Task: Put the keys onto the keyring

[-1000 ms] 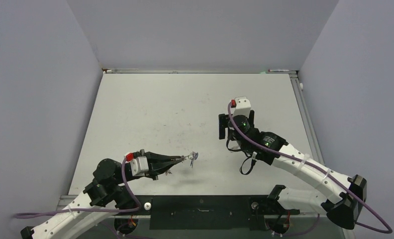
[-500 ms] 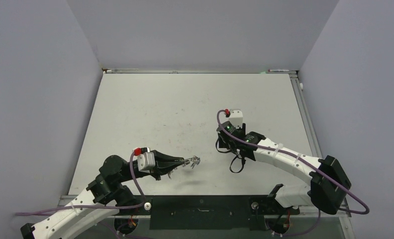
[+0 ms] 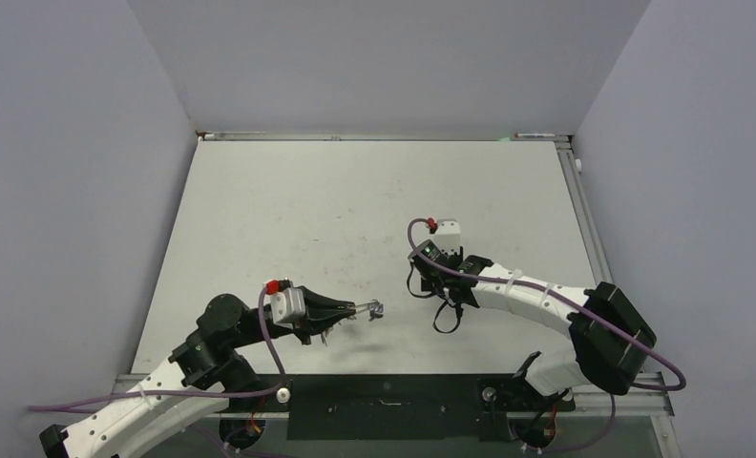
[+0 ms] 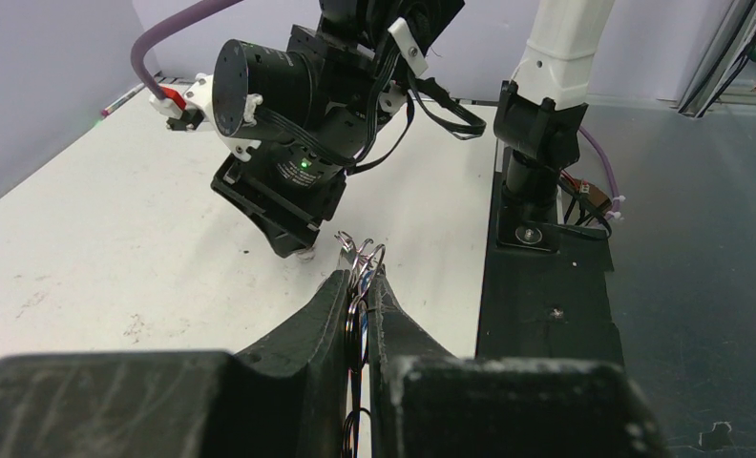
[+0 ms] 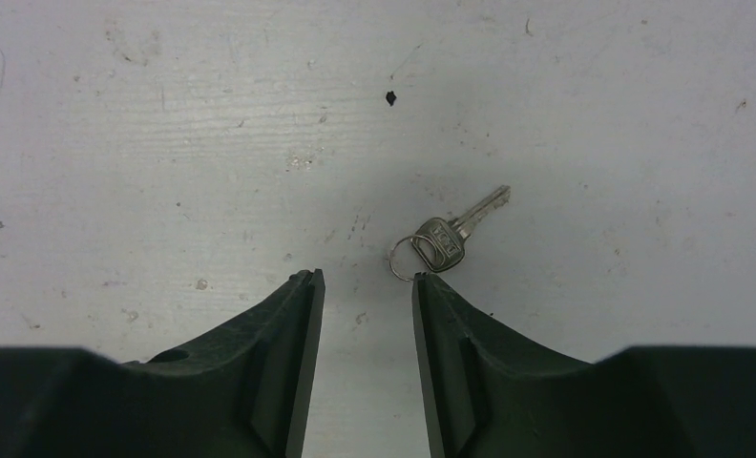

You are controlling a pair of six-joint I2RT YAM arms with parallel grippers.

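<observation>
Top view: the left gripper (image 3: 363, 309) is clenched on the thin keyring (image 3: 375, 308), toward the near edge of the bench (image 3: 288, 210).

Left wrist: the keyring looks stiff and wiry.

Right wrist: the right gripper (image 5: 367, 281), jaws apart and empty, is just beside a small flat key (image 5: 448, 239). The key is probably light and slippery; grasp its head.

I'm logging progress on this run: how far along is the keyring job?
Done: the left fingers are shut on the keyring, held off the table. In hand: the right fingers stand open above a silver key loose on the table, not yet gripped. Left: grasp that key and thread it on. Whether the ring already carries keys I cannot tell.
</observation>
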